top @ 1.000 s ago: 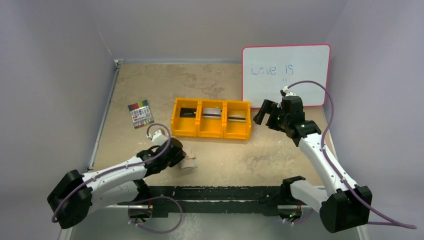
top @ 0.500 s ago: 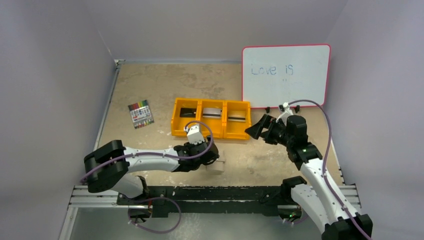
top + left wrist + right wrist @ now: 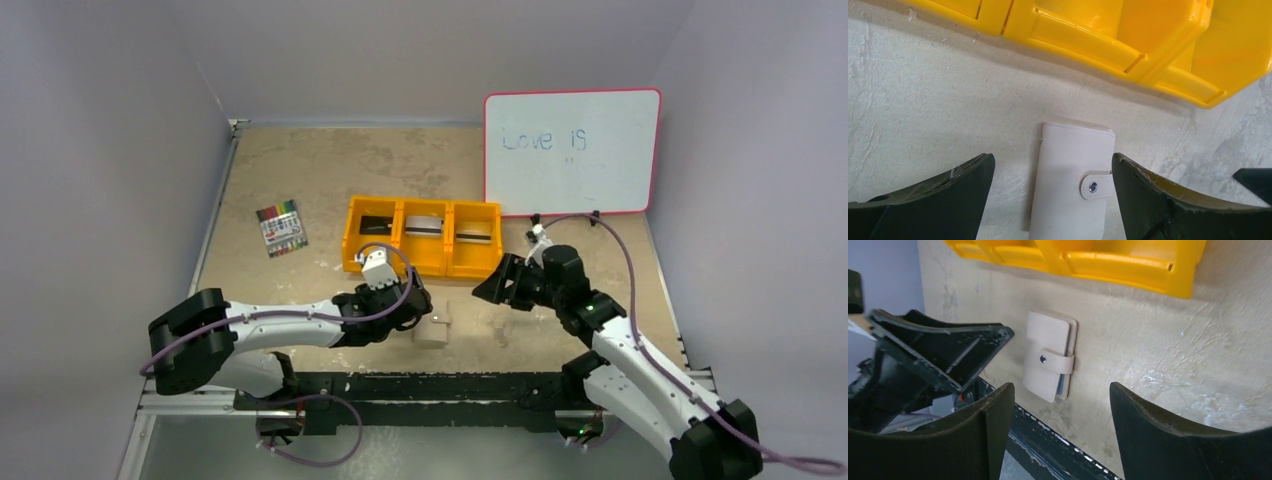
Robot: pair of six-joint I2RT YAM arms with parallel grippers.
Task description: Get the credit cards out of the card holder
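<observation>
The card holder [image 3: 436, 329] lies flat and closed on the table just in front of the orange tray, tan-beige side up, with its tab strap [image 3: 1096, 184] snapped over it. My left gripper [image 3: 418, 318] is open, a finger on either side of the card holder [image 3: 1070, 170] and neither gripping it. My right gripper [image 3: 489, 291] is open too and hovers to the holder's right, pointing at it [image 3: 1050, 354]. A light blue edge shows between the closed flaps in the right wrist view. One flat dark-and-white card [image 3: 425, 225] lies in each tray compartment.
The orange three-compartment tray [image 3: 398, 268] stands mid-table, close behind the card holder. A pack of coloured markers [image 3: 281, 229] lies at the left. A whiteboard [image 3: 571, 150] leans at the back right. The table's near edge and the black rail [image 3: 420, 385] run just in front of the holder.
My left arm carried the card holder rightward, set it down and opened. My right arm swung down and left toward it, its jaws narrowing slightly.
</observation>
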